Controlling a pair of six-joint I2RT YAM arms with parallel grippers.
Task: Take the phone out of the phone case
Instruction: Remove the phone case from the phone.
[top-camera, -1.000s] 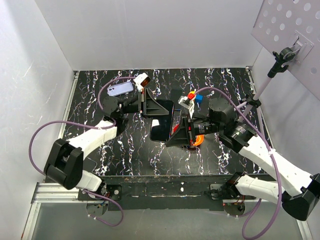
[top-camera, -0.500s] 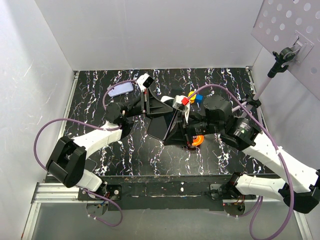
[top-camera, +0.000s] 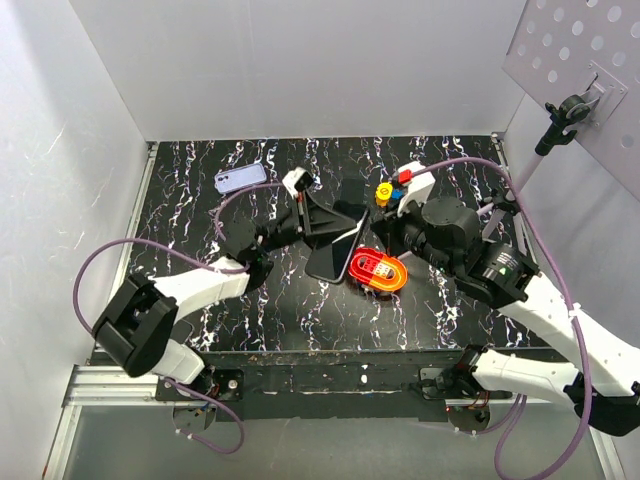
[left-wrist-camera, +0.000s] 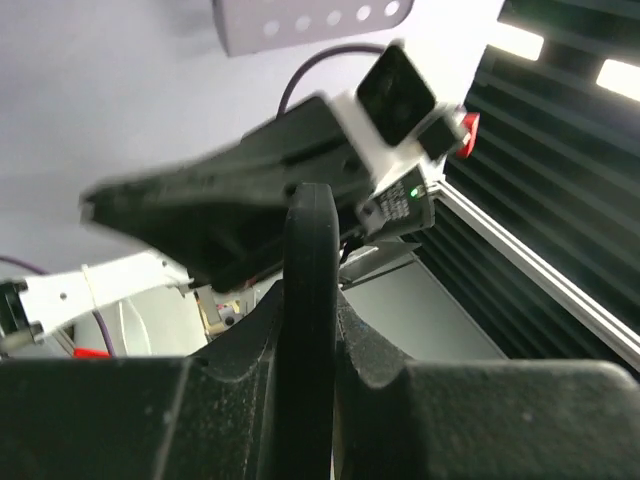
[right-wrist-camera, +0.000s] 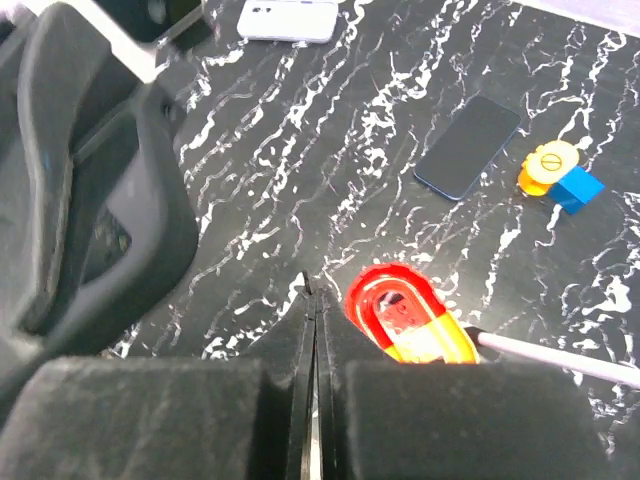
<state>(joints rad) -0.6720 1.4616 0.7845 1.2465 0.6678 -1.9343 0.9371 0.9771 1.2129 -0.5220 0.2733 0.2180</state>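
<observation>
My left gripper (top-camera: 322, 224) (left-wrist-camera: 308, 300) is shut on the edge of the black phone case (top-camera: 334, 250), holding it tilted well above the table's middle. In the left wrist view the case (left-wrist-camera: 310, 250) stands edge-on between the fingers. In the right wrist view the case (right-wrist-camera: 105, 235) shows a hollow inside with a thick rim. A dark phone (top-camera: 350, 192) (right-wrist-camera: 467, 147) with a bluish rim lies flat on the table behind the case. My right gripper (top-camera: 392, 238) (right-wrist-camera: 312, 300) is shut and empty, to the right of the case and apart from it.
A red-and-orange oval object (top-camera: 377, 268) (right-wrist-camera: 415, 315) lies just right of the case. A yellow piece (top-camera: 383, 190) and a blue block (top-camera: 397, 198) sit near the phone. A lilac phone-like slab (top-camera: 240, 178) lies at the back left. White walls enclose the table.
My right gripper has let go of the black thing both grippers held and drawn back to the right, uncovering the red oval object. The left gripper keeps the case.
</observation>
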